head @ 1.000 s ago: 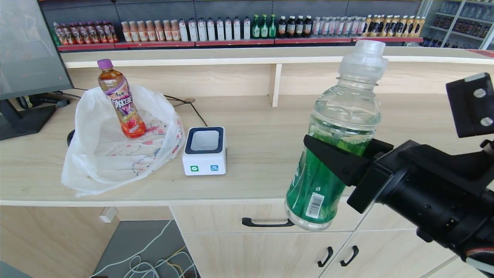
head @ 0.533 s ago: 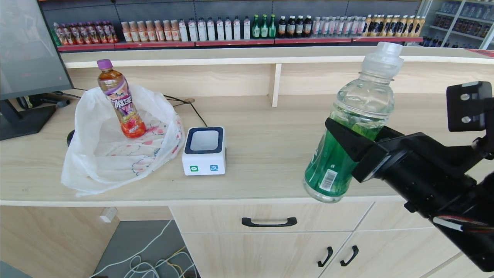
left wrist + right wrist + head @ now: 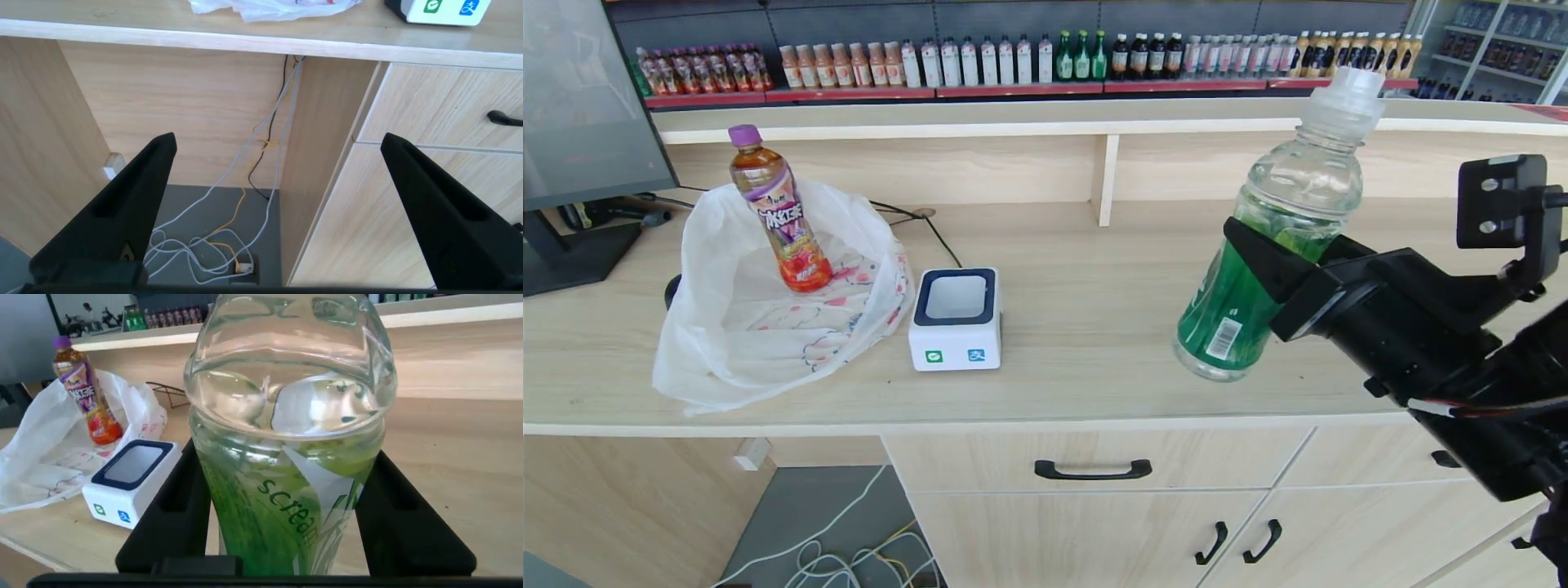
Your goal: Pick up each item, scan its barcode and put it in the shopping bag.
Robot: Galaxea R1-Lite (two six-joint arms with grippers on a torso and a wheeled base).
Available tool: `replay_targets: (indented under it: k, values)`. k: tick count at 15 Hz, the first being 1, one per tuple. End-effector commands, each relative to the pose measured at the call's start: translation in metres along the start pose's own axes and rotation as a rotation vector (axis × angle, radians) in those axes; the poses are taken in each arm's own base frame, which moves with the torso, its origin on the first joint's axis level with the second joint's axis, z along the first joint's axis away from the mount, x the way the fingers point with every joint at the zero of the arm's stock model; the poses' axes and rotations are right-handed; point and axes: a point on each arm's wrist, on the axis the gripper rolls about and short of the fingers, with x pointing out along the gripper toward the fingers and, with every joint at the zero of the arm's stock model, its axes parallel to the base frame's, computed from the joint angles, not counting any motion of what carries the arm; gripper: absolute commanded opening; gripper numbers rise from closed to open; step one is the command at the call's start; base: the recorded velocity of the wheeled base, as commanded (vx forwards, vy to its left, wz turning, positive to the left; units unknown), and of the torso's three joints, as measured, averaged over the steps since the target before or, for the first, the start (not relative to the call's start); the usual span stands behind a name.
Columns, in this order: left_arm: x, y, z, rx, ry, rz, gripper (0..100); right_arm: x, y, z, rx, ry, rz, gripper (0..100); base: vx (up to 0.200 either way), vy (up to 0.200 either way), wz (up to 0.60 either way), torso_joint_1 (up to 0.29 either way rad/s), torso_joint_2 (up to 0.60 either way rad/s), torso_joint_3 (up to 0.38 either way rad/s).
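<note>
My right gripper is shut on a clear bottle with a green label, held tilted above the right part of the counter, its barcode facing the front. The same green-label bottle sits between the black fingers in the right wrist view. A white scanner box with a dark-rimmed window stands mid-counter, also seen as the scanner. Left of it lies the white shopping bag with a purple-capped tea bottle standing in it. My left gripper hangs open below the counter edge, with nothing between its fingers.
A monitor on a black stand occupies the counter's far left, with cables behind the bag. A raised wooden ledge runs along the back. Drawers with black handles lie under the counter; loose cables lie on the floor.
My right gripper has carried the green-label bottle to the right and farther over the counter, tilting it more. The bag, tea bottle and scanner stayed put.
</note>
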Motion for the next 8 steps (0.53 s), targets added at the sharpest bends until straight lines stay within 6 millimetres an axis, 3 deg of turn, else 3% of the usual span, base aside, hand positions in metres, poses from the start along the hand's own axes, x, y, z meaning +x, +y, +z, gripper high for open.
replay_targets:
  k: [1, 4, 8]
  values:
    - [0.000, 0.000, 0.000, 0.000, 0.000, 0.000, 100, 0.015, -0.018, -0.013, -0.072, -0.033, -0.015, 0, 0.000, 0.000, 0.00, 0.000, 0.00, 0.000]
    - [0.000, 0.000, 0.000, -0.005, 0.000, 0.002, 100, 0.006, -0.023, -0.019, -0.106, -0.040, -0.003, 0, 0.000, 0.000, 0.00, 0.000, 0.00, 0.000]
    - [0.000, 0.000, 0.000, -0.006, 0.000, 0.002, 100, 0.004, -0.022, -0.019, -0.140, -0.043, -0.001, 0, 0.000, 0.200, 0.00, -0.004, 0.01, 0.005]
